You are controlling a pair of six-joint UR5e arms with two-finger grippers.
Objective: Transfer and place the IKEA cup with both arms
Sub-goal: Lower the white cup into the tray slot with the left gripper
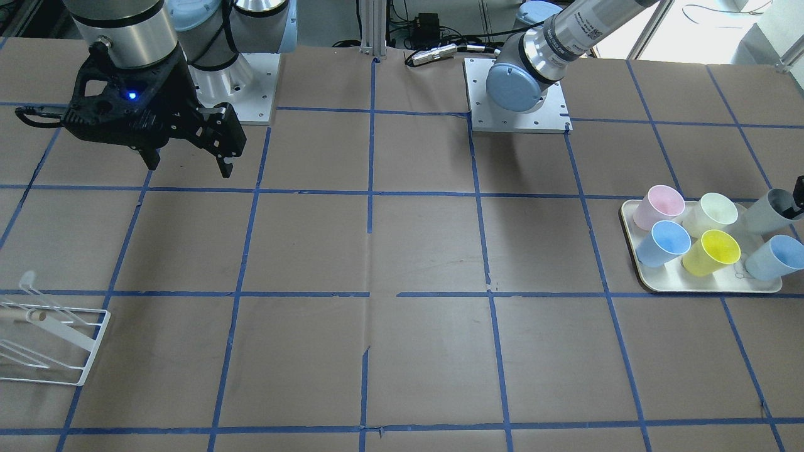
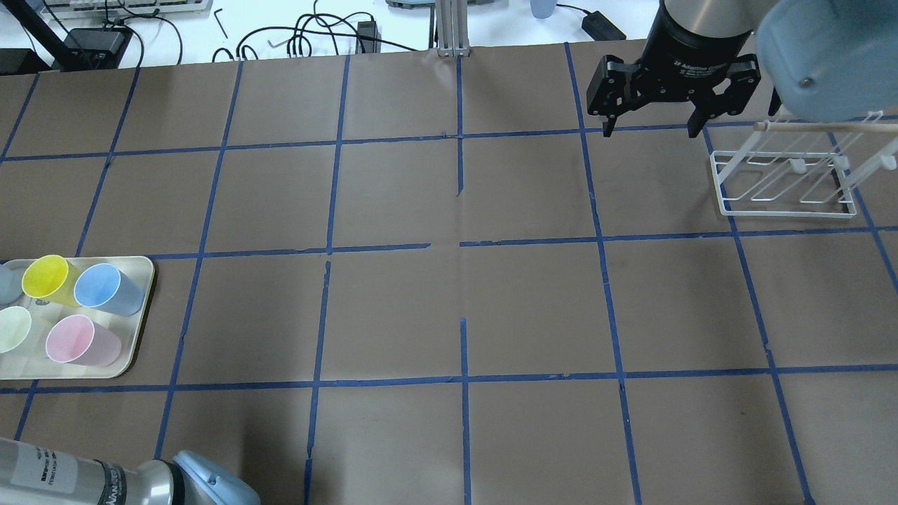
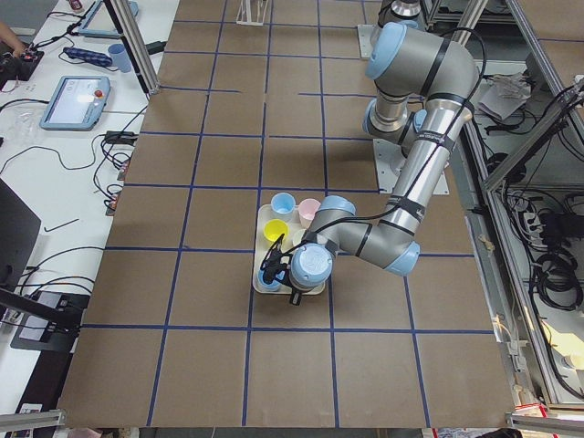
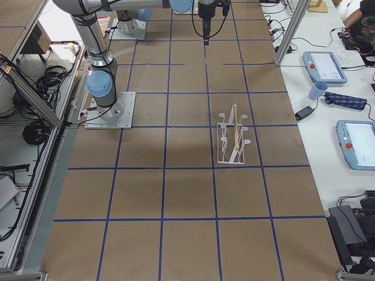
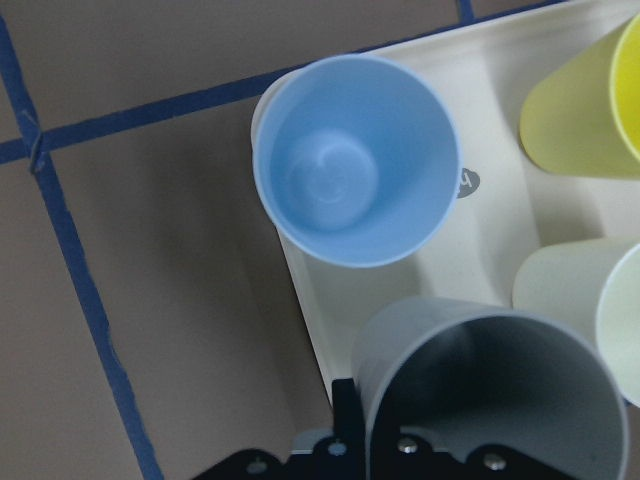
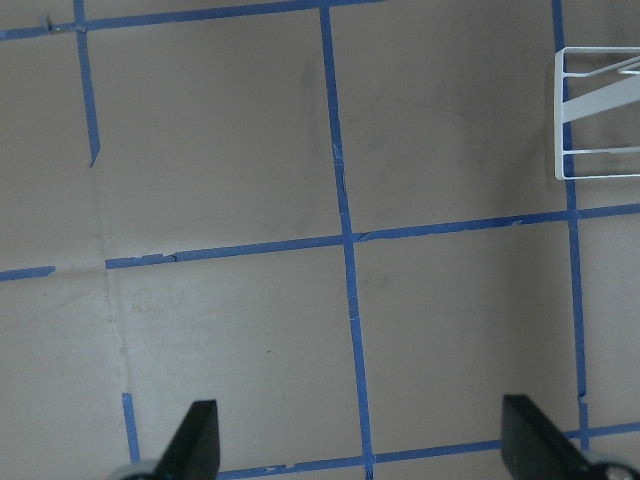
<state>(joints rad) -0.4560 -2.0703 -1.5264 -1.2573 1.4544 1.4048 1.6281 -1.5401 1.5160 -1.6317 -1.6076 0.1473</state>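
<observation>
The IKEA cup (image 5: 490, 390) is held just above a corner of the cream tray (image 1: 710, 287) near the desk's end on the robot's left, beside a light blue cup (image 5: 350, 160) and a pale green cup (image 5: 590, 300). The left gripper (image 1: 796, 202) has its jaws clenched on the cup's wall at the rim. The right gripper (image 2: 649, 130) hangs above the desk near the white rack (image 2: 786, 182), jaws spread wide and holding nothing.

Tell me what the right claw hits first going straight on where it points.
The right claw would probably meet the bare table paper first, near a blue tape crossing; the white rack sits off to one side.
</observation>
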